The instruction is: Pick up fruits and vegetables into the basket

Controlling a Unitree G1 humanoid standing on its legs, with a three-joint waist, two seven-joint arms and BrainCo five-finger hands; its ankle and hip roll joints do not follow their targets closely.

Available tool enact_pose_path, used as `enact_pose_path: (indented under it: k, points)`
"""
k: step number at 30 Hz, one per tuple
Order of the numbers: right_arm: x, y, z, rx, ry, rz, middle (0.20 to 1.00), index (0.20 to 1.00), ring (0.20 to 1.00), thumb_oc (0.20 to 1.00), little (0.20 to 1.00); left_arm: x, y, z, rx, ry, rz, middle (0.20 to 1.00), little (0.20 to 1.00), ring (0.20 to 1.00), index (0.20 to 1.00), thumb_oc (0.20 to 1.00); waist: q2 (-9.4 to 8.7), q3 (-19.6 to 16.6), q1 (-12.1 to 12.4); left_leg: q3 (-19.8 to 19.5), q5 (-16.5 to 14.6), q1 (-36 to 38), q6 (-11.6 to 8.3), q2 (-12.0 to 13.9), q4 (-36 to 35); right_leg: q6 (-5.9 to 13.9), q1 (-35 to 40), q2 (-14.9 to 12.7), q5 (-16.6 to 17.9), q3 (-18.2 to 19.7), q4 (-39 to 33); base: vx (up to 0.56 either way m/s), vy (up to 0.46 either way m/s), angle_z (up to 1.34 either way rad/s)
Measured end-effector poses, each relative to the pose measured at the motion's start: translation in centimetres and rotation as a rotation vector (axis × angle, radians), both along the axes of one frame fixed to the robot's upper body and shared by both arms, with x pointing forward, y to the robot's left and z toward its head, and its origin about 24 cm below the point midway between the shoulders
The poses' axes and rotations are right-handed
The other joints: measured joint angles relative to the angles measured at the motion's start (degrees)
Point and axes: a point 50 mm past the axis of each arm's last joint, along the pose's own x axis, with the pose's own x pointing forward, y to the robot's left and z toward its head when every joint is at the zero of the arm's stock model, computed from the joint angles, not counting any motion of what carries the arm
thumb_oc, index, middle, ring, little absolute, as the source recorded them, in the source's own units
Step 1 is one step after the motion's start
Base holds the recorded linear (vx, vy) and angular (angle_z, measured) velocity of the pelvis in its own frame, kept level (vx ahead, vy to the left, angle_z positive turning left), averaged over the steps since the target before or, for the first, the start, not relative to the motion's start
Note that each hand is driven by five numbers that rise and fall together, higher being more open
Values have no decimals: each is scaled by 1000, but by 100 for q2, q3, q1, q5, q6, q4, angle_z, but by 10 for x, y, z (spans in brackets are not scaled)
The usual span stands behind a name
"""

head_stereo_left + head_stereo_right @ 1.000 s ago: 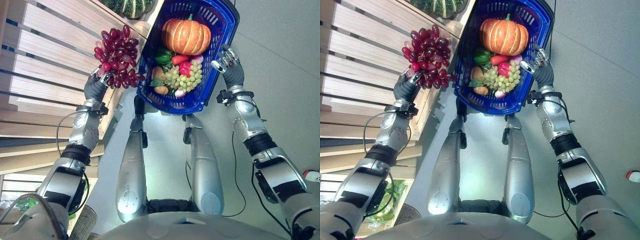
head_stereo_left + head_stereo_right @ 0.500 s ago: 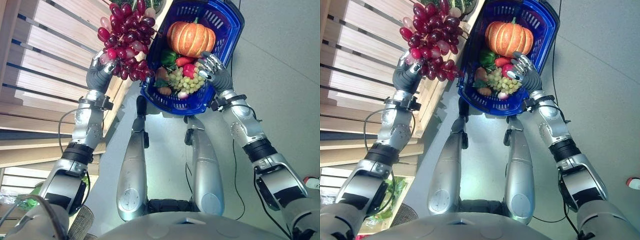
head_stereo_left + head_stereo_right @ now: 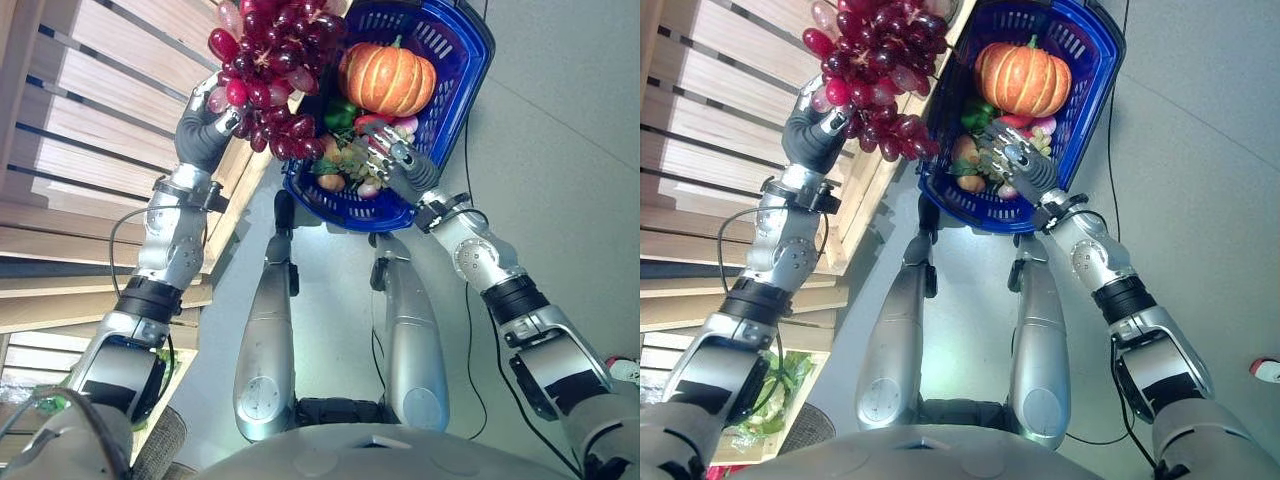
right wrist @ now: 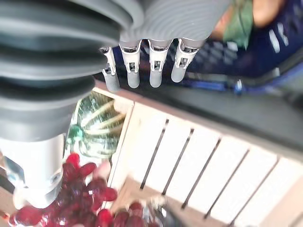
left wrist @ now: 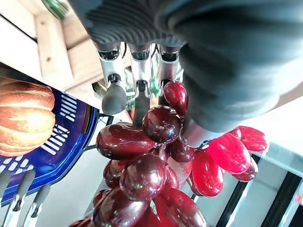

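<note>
A big bunch of dark red grapes point(image 3: 275, 60) hangs from my left hand point(image 3: 200, 135), whose fingers point(image 5: 113, 94) are curled round its stem end. The bunch is well above the left rim of the blue basket point(image 3: 470, 60) and overlaps it. An orange pumpkin point(image 3: 388, 80), a green pepper point(image 3: 340, 112), green grapes point(image 3: 350, 158) and other small produce lie in the basket. My right hand point(image 3: 405, 172) is stretched over the basket's near end, above the green grapes, its fingers point(image 4: 151, 71) straight and holding nothing.
A slatted wooden shelf point(image 3: 90, 120) runs along the left, close to my left arm. A green striped squash point(image 4: 97, 123) sits on it behind the grapes. Grey floor point(image 3: 560, 200) lies to the right of the basket. Green produce point(image 3: 770, 400) shows low on the left.
My left hand has lifted the red grapes up and right, well above the basket's left rim. My right hand has swung left from the basket's right rim to over its near end.
</note>
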Motion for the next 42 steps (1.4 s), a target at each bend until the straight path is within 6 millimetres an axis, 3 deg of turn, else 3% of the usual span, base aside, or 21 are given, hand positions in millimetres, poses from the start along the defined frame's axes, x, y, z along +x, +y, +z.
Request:
enact_pose_path:
  k: [10, 18, 42]
  points:
    - [-16, 31, 5, 85, 29, 227, 1000, 1000, 1000, 1000, 1000, -8, -22, 6, 90, -38, -148, 200, 200, 200, 200, 200, 0, 0, 32, -32, 16, 0, -6, -1, -7, 7, 5, 0, -6, -19, 6, 0, 0, 0]
    - [-22, 42, 15, 133, -5, 306, 1000, 1000, 1000, 1000, 1000, -8, -28, 7, 196, -22, -211, 200, 200, 200, 200, 200, 0, 0, 56, -37, 18, 0, -5, -5, -9, 7, 6, -3, -6, -21, 10, 0, 0, 0]
    - [-21, 31, 50, 396, -144, 308, 1000, 1000, 1000, 1000, 1000, -4, -32, 15, 292, -3, -234, 200, 200, 200, 200, 200, 0, 0, 61, -94, 73, -2, -16, -6, -111, -4, 8, -8, -21, -84, -22, 0, -1, 1]
